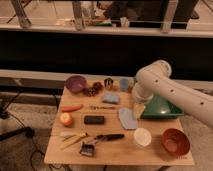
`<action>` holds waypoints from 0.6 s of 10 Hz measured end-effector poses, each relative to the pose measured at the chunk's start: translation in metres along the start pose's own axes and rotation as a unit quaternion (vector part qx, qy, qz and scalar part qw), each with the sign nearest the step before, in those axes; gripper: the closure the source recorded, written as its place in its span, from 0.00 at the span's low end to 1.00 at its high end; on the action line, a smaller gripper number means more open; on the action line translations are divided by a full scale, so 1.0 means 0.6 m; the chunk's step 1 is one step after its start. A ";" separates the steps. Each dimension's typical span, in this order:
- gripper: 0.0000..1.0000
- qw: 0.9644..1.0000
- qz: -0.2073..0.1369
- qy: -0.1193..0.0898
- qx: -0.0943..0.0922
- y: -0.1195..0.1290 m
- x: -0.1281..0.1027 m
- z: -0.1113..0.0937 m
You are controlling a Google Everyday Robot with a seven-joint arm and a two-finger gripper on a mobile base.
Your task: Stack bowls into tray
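1. Clock directions are read from the middle of the table, with 12 towards the far edge. The green tray sits at about 2 o'clock, in the far right corner. No bowl shows in the part of it that the arm leaves visible.
2. The orange-red bowl stands at 4 o'clock near the front right corner. The white bowl is just beside it on its 9 o'clock side. The purple bowl is well apart from both, at 10 o'clock in the far left corner.
3. The gripper hangs at the tray's left rim, between the tray and the grey-blue cloth. Its fingers stand apart and nothing appears to be held.
4. Judged from this, the task is at its start: no bowl is stacked and the step in hand is reaching for a first bowl.
5. The next move calls for choosing a large bowl as the base. The orange-red one at the gripper's 5 o'clock is nearest. The move then needs a descent over its rim, one finger inside the wall and one outside.
6. The white bowl close by could be knocked on the way.
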 end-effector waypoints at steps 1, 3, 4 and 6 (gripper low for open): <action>0.20 1.000 0.016 0.005 0.007 0.016 0.026 -0.014; 0.20 0.999 0.038 0.012 0.025 0.045 0.071 -0.040; 0.20 0.998 0.048 0.015 0.034 0.058 0.096 -0.052; 0.20 0.996 0.064 0.024 0.049 0.091 0.152 -0.078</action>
